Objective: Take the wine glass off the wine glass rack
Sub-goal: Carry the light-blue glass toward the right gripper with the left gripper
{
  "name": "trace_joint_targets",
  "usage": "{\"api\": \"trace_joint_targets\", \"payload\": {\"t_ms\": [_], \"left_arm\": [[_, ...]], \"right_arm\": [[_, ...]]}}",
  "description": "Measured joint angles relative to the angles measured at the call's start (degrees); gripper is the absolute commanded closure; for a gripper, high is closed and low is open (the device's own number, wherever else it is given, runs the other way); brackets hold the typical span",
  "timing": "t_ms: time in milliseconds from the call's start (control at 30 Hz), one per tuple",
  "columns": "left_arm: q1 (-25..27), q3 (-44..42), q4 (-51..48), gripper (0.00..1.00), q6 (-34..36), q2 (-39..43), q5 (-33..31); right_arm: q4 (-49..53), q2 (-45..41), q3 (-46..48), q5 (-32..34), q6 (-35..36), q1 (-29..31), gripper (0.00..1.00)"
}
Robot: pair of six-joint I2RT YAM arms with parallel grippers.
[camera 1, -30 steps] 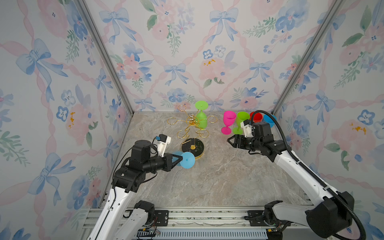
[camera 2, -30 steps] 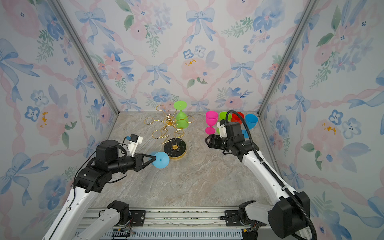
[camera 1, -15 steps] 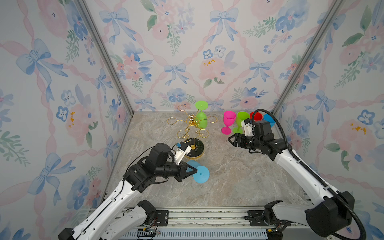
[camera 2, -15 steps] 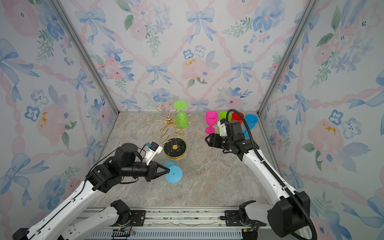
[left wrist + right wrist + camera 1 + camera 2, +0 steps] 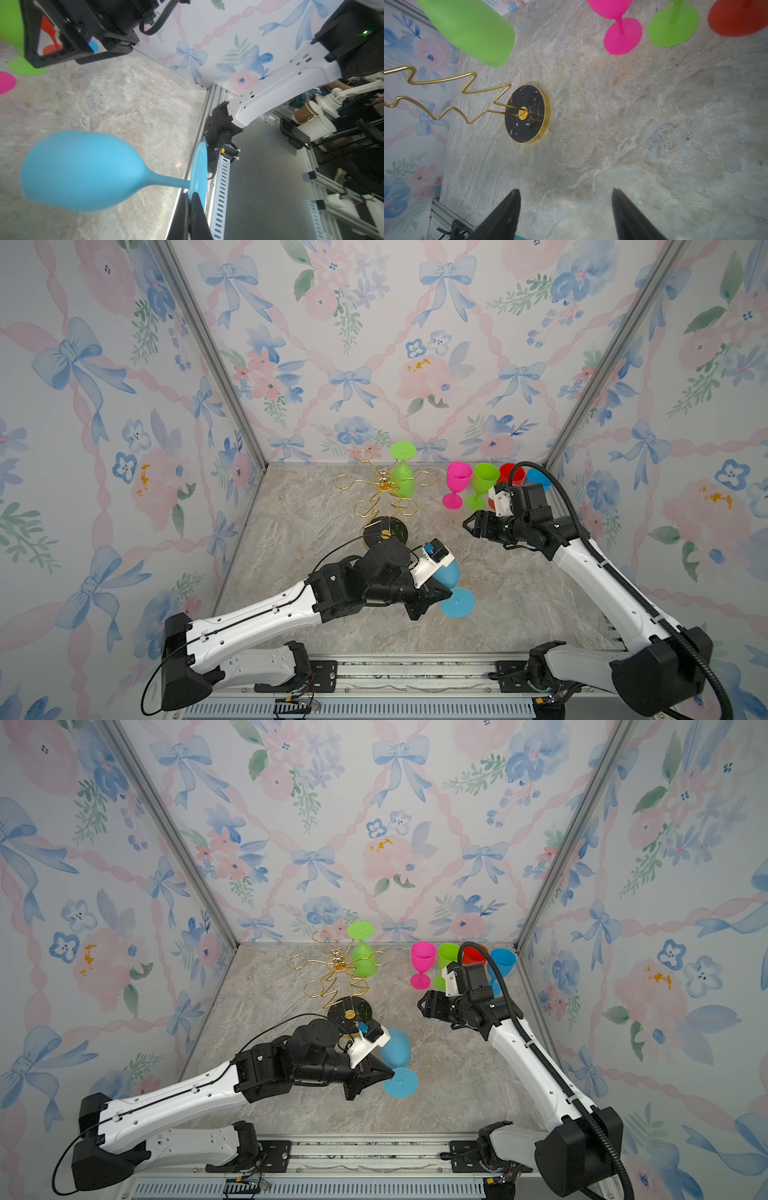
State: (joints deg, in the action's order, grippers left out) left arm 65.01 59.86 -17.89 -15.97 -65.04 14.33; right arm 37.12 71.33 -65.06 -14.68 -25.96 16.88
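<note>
Top views both showed the table [image 5: 511,601] bare from 3 to 6 o'clock, taking 12 as the back wall. A lane of bare marble ran between the wine glass rack [image 5: 395,529] at 11 o'clock and the right tool [image 5: 467,526]. The 1 o'clock corner was crowded. A pink wine glass [image 5: 457,483], a standing green wine glass [image 5: 484,481], a red wine glass [image 5: 508,473] and a standing blue wine glass [image 5: 539,481] stood just behind the right wrist. A hanging green wine glass [image 5: 403,485] was bowl-down in a rack loop on the 1 o'clock side of the post.

The left arm lay low and stretched across the front, forearm pointing toward 3 o'clock. The left tool [image 5: 445,596] was clamped tight on the light blue wine glass [image 5: 451,572] where stem meets foot. That glass was off the rack, tipped on its side at 5 o'clock of the rack base, near it but apart. Its bowl pointed toward 12 and its foot toward the front rail [image 5: 415,668]. The bowl hung clear of the marble.

The right arm rose from the front right, elbow bent, its tool aimed toward 9 o'clock with jaws spread wide on nothing.

A second before, the left tool had held the glass at 8 o'clock of the rack base. It had since swung past 6 o'clock, nearer the front. The right arm had moved only slightly.
</note>
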Motion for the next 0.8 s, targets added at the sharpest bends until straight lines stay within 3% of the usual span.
{"api": "trace_joint_targets", "payload": {"t_ms": [267, 433, 567, 800], "left_arm": [[2.5, 0.0, 0.3, 1.00, 11.7, -0.3, -7.1], [8.5, -1.0, 0.7, 1.00, 22.5, 0.2, -10.1], [13.9, -2.5, 0.7, 1.00, 31.2, 0.6, -16.2], [16.5, -4.3, 1.1, 1.00, 42.1, 0.3, -28.3]], "right_arm": [[3.1, -1.2, -1.3, 0.1, 0.5, -1.7, 0.28], [4.9, -0.9, -3.2, 0.1, 0.9, -1.8, 0.28], [7.1, 0.0, -6.4, -0.3, 1.8, -1.8, 0.28], [11.6, 1.4, -12.2, -1.6, 3.4, -1.8, 0.28]]}}
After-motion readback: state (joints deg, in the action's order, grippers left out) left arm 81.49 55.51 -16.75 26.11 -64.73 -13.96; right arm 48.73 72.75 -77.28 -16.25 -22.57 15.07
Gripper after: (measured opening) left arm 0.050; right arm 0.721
